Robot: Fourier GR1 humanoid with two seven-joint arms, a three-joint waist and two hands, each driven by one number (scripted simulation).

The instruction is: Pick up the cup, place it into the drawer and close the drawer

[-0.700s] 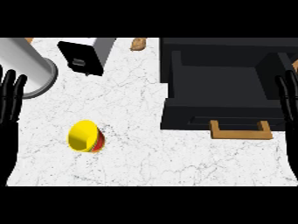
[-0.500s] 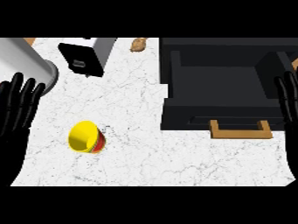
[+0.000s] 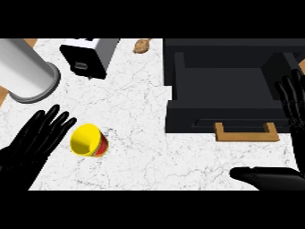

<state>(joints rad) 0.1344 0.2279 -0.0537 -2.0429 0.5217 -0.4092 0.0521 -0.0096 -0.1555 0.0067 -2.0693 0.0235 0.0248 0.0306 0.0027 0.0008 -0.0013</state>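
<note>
The yellow cup with a red band (image 3: 88, 140) is still upright on the white marble counter (image 3: 135, 112). The left hand (image 3: 36, 141) has been moved in just beside it, fingers straight, nothing held. The black open drawer (image 3: 230, 85) hasn't budged; the right hand (image 3: 300, 107) is spread flat too.

Left hand (image 3: 32, 143) and right hand (image 3: 300, 107), fingers straight
</note>
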